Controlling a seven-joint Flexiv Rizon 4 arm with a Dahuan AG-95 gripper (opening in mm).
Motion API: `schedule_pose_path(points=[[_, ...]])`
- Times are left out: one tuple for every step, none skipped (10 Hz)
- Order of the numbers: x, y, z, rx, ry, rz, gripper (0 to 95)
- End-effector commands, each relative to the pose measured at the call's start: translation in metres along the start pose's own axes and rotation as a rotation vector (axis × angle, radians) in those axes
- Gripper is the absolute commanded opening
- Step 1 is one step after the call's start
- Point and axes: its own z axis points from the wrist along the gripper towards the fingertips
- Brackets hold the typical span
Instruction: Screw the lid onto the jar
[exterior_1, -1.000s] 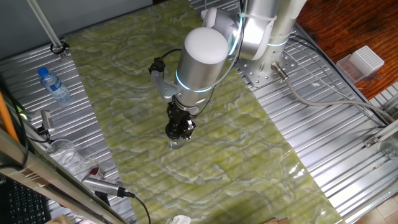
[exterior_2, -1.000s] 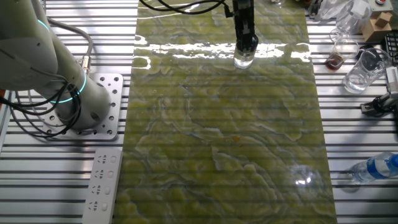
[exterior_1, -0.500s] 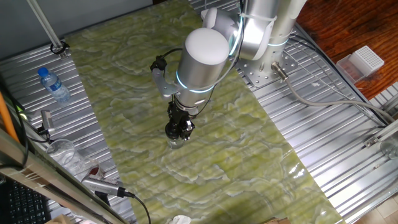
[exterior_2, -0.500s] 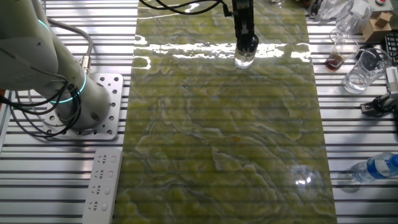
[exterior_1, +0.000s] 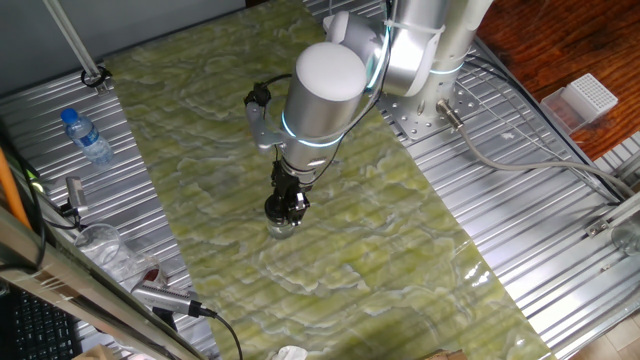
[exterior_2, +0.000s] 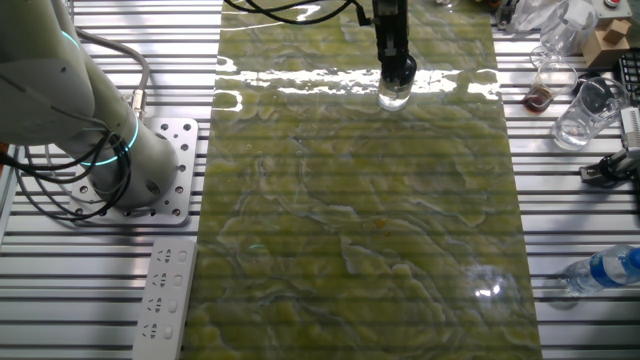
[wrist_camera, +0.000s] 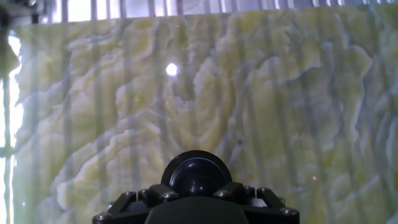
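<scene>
My gripper stands upright over the green mat and is shut on the black lid. In the hand view the round lid sits between the two fingers at the bottom edge. The lid rests on top of the small clear jar, which hangs above the mat directly under the gripper. In one fixed view only the jar's lower rim shows below the fingers. The jar body is hidden under the lid in the hand view.
A green marbled mat covers the middle of the metal table. A water bottle with a blue cap lies at the left side. Clear glassware and clutter sit along one table edge. The arm's base is bolted beside the mat.
The wrist has turned a little about its upright axis; the side bracket and cable have swung round. The gripper stays over the jar at the same spot.
</scene>
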Motion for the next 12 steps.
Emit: schedule_pose_path(points=[[-0.0004, 0.0008, 0.0003, 0.001, 0.003, 0.067, 38.0], [-0.0008, 0.0009, 0.0002, 0.001, 0.007, 0.077, 38.0], [-0.0008, 0.0009, 0.0002, 0.002, 0.011, 0.077, 38.0], [-0.0008, 0.0009, 0.0002, 0.003, 0.012, 0.077, 38.0], [-0.0008, 0.0009, 0.0002, 0.002, 0.014, 0.077, 38.0], [-0.0011, 0.0009, 0.0001, 0.003, 0.012, 0.067, 38.0], [-0.0021, 0.001, -0.0001, -0.003, 0.01, 0.041, 38.0], [-0.0023, 0.001, -0.0001, -0.006, 0.008, 0.012, 38.0], [-0.0024, 0.001, -0.0002, -0.007, 0.009, -0.009, 57.0], [-0.0029, 0.0011, -0.0003, -0.007, 0.01, -0.017, 57.0], [-0.0032, 0.0012, 0.0, -0.007, 0.012, -0.021, 76.0], [-0.0028, 0.0014, 0.001, -0.008, 0.012, -0.026, 76.0]])
